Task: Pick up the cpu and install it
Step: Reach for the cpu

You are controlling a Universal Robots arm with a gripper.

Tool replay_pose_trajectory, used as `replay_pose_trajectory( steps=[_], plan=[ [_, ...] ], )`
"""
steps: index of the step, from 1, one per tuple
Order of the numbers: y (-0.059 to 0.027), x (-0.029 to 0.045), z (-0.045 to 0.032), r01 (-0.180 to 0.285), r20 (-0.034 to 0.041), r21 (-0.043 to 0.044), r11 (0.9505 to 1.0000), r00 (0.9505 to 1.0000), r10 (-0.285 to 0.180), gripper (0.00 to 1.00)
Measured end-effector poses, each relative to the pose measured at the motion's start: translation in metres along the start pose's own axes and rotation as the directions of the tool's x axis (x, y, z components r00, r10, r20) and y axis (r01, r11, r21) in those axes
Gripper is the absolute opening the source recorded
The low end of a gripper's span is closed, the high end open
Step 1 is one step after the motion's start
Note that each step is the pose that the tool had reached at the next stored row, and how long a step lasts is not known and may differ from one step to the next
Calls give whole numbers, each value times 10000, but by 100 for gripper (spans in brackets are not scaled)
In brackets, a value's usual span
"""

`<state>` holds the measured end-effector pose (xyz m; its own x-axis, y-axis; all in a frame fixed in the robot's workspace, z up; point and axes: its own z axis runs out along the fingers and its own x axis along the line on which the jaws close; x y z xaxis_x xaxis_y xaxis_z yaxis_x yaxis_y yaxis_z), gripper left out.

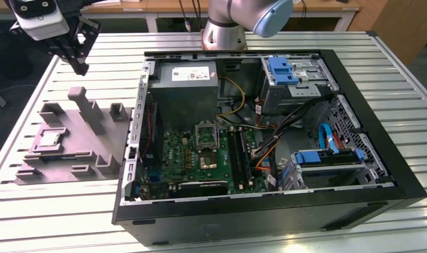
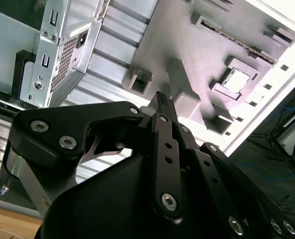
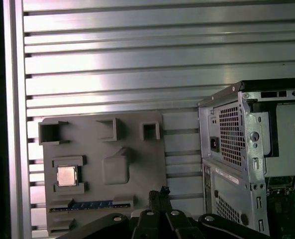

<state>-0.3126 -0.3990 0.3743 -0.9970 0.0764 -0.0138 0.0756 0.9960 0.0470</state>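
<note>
The cpu [image 1: 50, 138] is a small silvery square lying flat in a recess of the grey moulded tray [image 1: 73, 158], at the exterior view's left beside the open computer case [image 1: 270, 211]. Both wrist views show the cpu [image 2: 235, 79] [image 3: 66, 175] in its pocket. My gripper [image 1: 80, 67] hangs high above the far end of the tray, well apart from the cpu. Its fingers are shut with nothing between them, and they meet in a point in both wrist views [image 2: 160, 97] [image 3: 162, 191]. On the green motherboard, the socket [image 1: 209, 159] lies below its raised metal frame [image 1: 207, 135].
The case stands on a slatted metal table [image 1: 59, 211]. Inside it are a grey power-supply box [image 1: 188, 84], blue drive brackets [image 1: 282, 70], and loose cables [image 1: 284, 132]. The tray carries one tall upright post [image 1: 87, 108]. The arm's base [image 1: 224, 31] stands behind the case.
</note>
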Motion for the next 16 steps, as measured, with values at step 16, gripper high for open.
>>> replay_pose_trajectory(
  steps=[16],
  plan=[
    [-10,135,0,0,0,-1,10000,10000,0,11]
  ],
)
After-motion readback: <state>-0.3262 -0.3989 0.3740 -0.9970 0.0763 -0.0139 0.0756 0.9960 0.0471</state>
